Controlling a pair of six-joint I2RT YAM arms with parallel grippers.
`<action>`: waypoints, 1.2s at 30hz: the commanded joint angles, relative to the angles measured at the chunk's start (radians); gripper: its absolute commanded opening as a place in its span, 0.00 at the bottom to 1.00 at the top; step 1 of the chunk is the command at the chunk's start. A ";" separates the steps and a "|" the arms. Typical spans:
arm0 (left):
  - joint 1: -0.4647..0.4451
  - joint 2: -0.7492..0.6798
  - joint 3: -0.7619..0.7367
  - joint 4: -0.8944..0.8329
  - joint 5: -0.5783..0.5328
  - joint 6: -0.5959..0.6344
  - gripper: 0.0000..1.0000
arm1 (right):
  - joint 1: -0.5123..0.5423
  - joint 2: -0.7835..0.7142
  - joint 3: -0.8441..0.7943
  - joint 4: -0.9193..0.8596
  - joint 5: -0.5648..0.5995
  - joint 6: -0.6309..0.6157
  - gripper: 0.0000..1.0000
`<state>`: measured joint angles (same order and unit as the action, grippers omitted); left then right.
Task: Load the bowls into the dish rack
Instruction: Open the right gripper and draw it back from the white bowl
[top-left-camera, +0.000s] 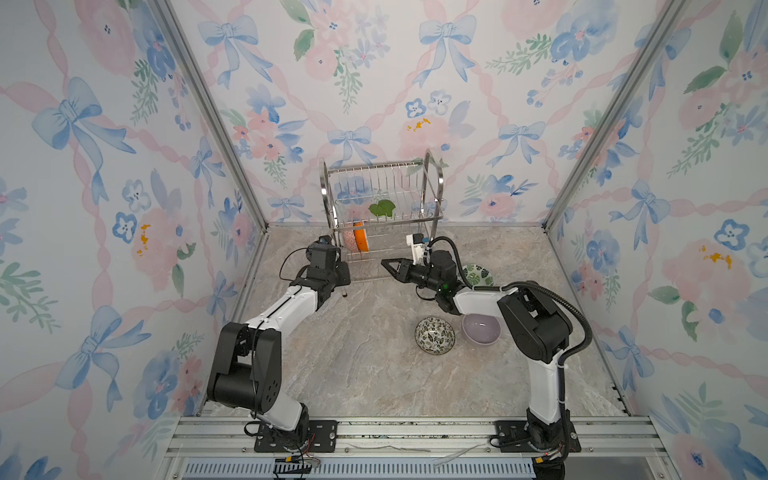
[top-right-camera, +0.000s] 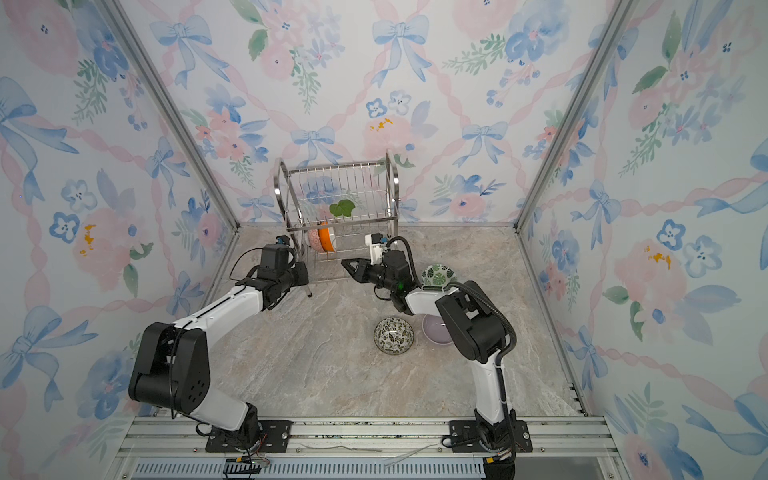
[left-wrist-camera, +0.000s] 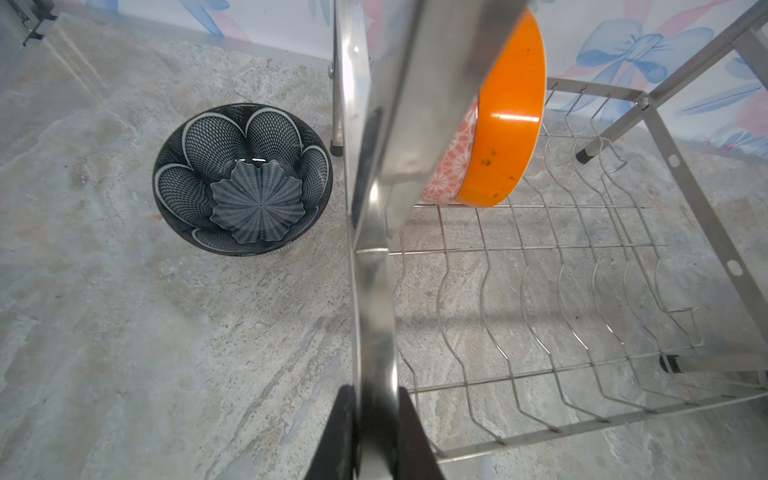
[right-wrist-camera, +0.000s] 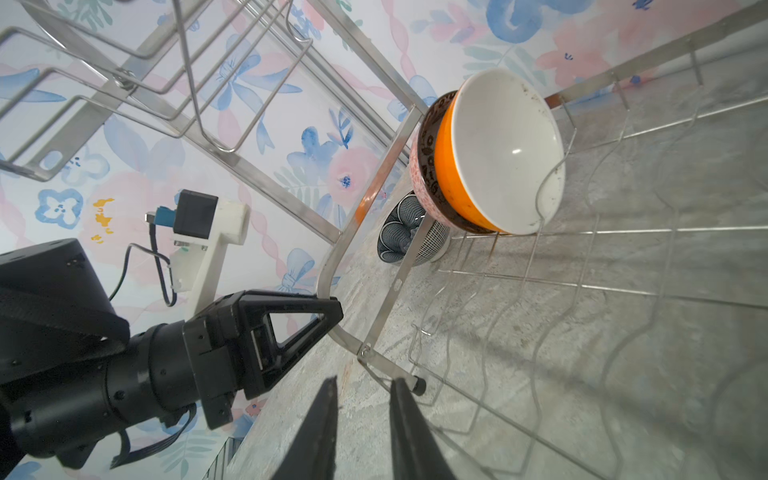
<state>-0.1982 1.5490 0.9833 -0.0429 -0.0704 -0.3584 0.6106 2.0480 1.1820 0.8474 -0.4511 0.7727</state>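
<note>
While left fingers (left-wrist-camera: 336, 436) clamp dish rack (left-wrist-camera: 374, 291), right fingers (right-wrist-camera: 318, 436) sit narrowly parted, empty; floral bowl (top-left-camera: 435, 335) at five o'clock, right arm (top-left-camera: 482, 299) nearer.

orange bowl (left-wrist-camera: 507, 124), lavender bowl (top-left-camera: 482, 330), silver dish rack (left-wrist-camera: 372, 291)

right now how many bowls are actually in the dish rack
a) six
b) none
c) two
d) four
c: only the orange-outside bowl and the pink-outside bowl next to it stand on edge in the dish rack, both on its lower tier.
</note>
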 joint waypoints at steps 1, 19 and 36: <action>0.020 0.008 0.025 -0.009 0.036 -0.034 0.06 | 0.008 -0.057 -0.031 -0.060 0.033 -0.087 0.29; 0.019 -0.178 -0.057 -0.017 0.086 -0.095 0.65 | 0.045 -0.258 -0.085 -0.455 0.199 -0.360 0.60; -0.080 -0.428 -0.229 -0.011 0.110 -0.146 0.98 | 0.045 -0.546 -0.175 -0.807 0.442 -0.469 0.96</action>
<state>-0.2493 1.1332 0.7826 -0.0513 0.0185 -0.5003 0.6556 1.5478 1.0313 0.1684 -0.0898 0.3340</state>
